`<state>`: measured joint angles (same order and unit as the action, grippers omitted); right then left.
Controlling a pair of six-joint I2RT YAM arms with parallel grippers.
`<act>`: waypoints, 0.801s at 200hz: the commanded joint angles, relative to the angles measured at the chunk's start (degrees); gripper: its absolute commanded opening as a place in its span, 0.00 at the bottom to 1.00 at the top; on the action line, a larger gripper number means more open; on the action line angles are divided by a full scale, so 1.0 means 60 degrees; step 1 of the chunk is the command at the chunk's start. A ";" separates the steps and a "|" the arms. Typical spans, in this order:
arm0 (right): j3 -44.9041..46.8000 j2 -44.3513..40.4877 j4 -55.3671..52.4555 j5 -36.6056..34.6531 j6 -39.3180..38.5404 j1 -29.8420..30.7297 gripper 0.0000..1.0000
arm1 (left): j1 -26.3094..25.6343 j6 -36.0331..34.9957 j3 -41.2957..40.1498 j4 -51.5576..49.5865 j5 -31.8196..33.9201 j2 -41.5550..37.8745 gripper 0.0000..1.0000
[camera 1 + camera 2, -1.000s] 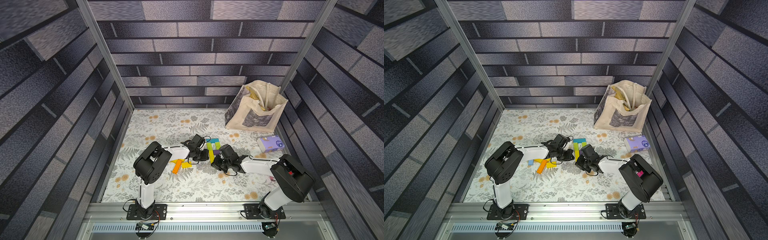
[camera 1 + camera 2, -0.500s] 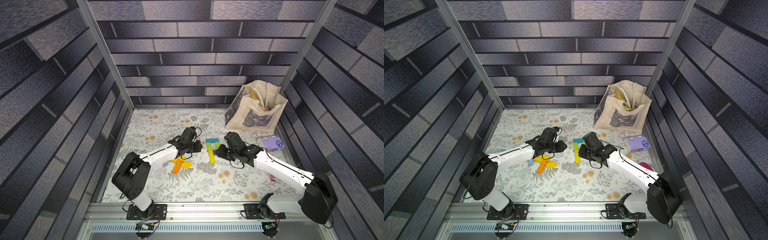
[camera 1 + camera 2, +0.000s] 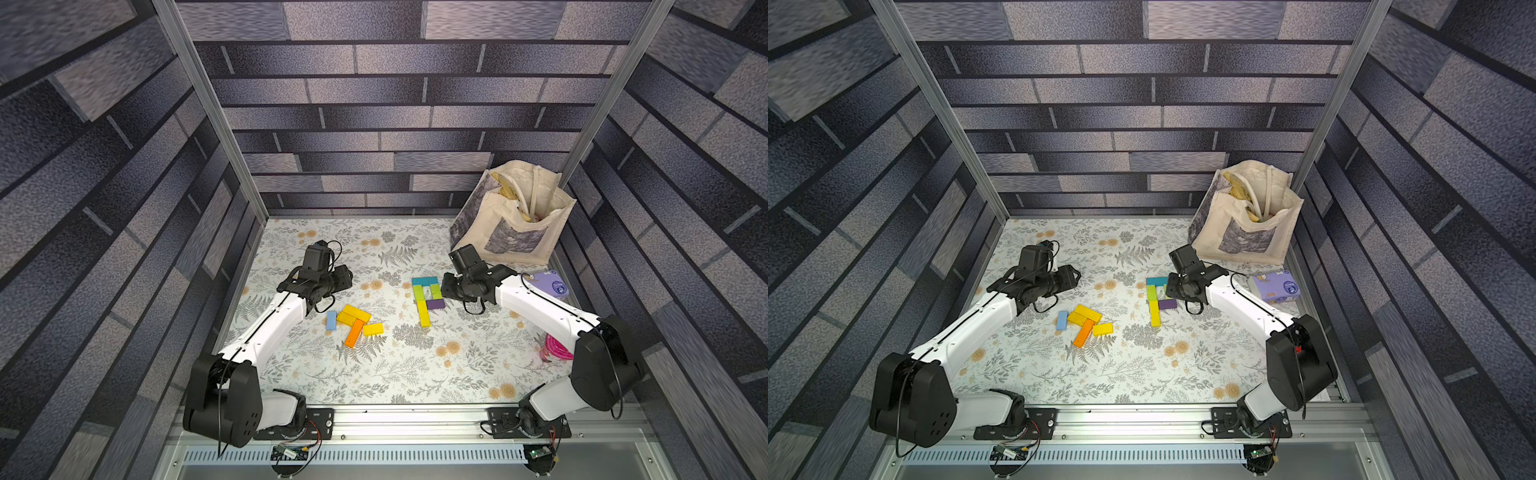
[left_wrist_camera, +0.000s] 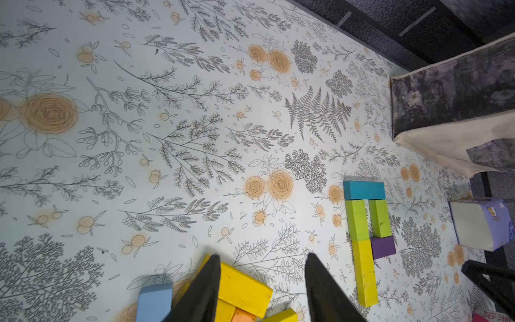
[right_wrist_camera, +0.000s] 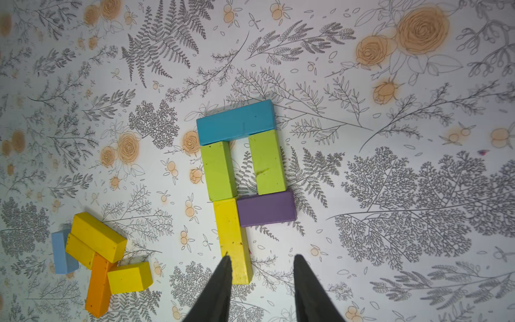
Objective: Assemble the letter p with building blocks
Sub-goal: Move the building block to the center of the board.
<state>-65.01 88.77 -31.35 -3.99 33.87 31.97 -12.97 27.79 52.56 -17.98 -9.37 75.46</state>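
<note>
Left gripper [image 4: 262, 255] and right gripper [image 5: 262, 255] hung half-open, empty; flat teal-lime-yellow-purple block P [image 5: 218, 172] lay just beside the right one, which was high enough to clear its yellow stem [image 5: 234, 239].

Matt painted blocks [image 5: 235, 122], cloth bag [image 3: 515, 224], smooth printed table [image 3: 374, 374]

Both top views look steeply down from high in front; the nearer wrist views share the blocks [image 4: 356, 223] [image 5: 218, 170].
</note>
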 commanded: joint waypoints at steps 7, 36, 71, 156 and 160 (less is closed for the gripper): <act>-0.0742 0.0558 0.0054 0.0566 -0.0827 0.0019 0.44 | 0.0119 0.0149 -0.0443 -0.1020 -0.0590 -0.0189 0.56; -0.1466 0.1418 0.0218 0.1536 -0.1201 0.0317 0.51 | 0.0197 0.1347 -0.1361 -0.0517 -0.0475 -0.0681 0.60; -0.2695 0.2576 0.0011 0.1975 -0.1447 0.1346 0.57 | 0.0375 0.2007 -0.1948 -0.0437 -0.0240 -0.1324 0.67; -0.2982 0.4226 0.0969 0.4291 0.0201 0.2450 0.49 | 0.0451 0.1330 -0.1425 0.0567 -0.0683 0.0595 0.59; -0.2978 0.4277 0.0988 0.4335 0.0260 0.2451 0.44 | 0.0447 0.1330 -0.1399 0.0660 -0.0673 0.0683 0.58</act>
<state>-83.24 112.14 -27.83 16.51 31.18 46.85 -10.76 36.45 43.70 -19.05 -12.40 77.45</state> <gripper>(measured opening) 0.518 0.602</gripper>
